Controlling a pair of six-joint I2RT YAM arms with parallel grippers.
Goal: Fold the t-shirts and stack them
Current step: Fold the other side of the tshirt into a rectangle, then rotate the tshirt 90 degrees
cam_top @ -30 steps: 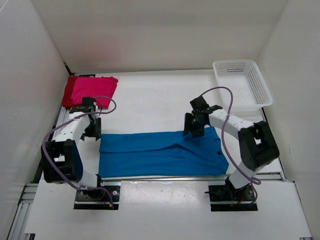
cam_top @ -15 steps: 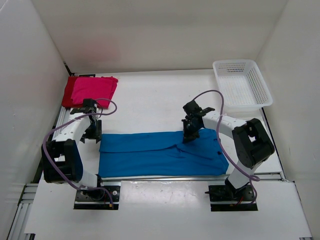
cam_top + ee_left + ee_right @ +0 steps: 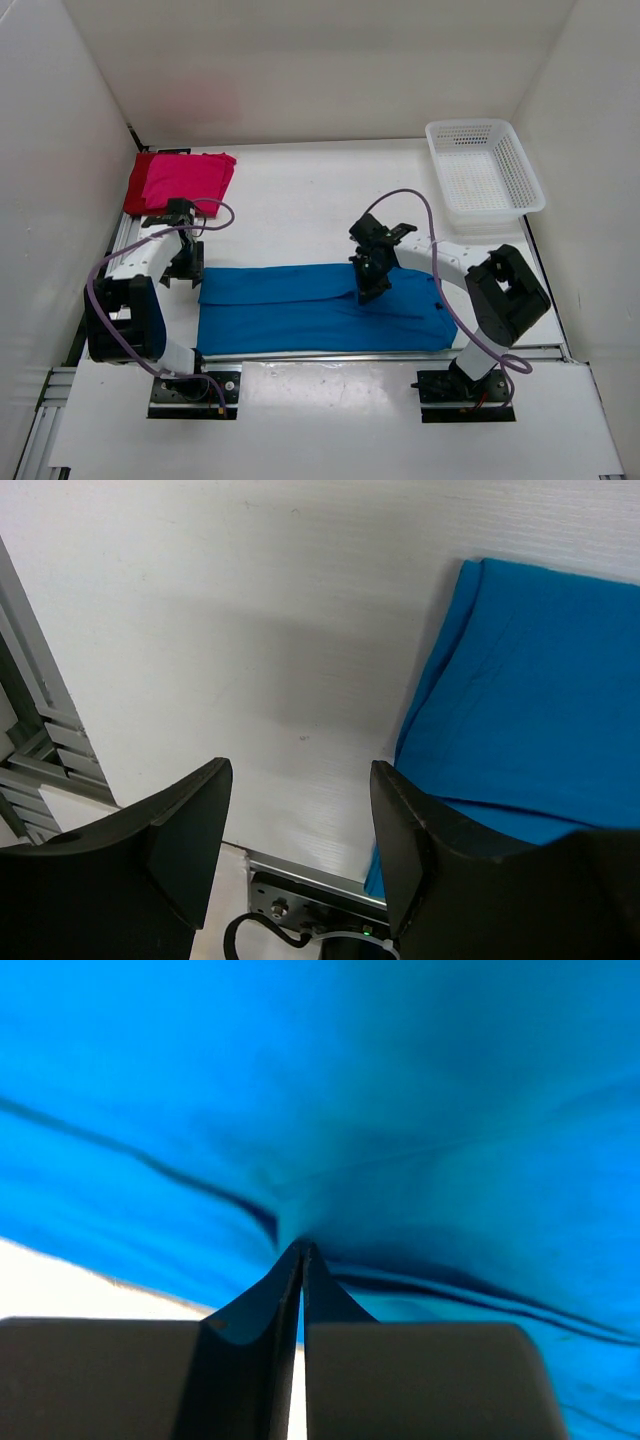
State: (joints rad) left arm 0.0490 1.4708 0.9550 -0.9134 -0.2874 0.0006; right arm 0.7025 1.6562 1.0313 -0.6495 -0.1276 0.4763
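Over blue t-shirt (image 3: 300, 305), right arm (image 3: 445, 260) low, fingers (image 3: 250, 1325) together

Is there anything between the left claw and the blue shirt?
No, just bare white table. The left wrist view shows it: the open left gripper hangs over the table, and the blue shirt starts right beside it.

Bright, even overhead light, whites near glare. A soft grey shadow lies on the table (image 3: 250, 660) ahead of the left gripper (image 3: 300, 780). Past the right gripper (image 3: 302, 1250) the blue t-shirt (image 3: 400, 1110) blurs (too close).
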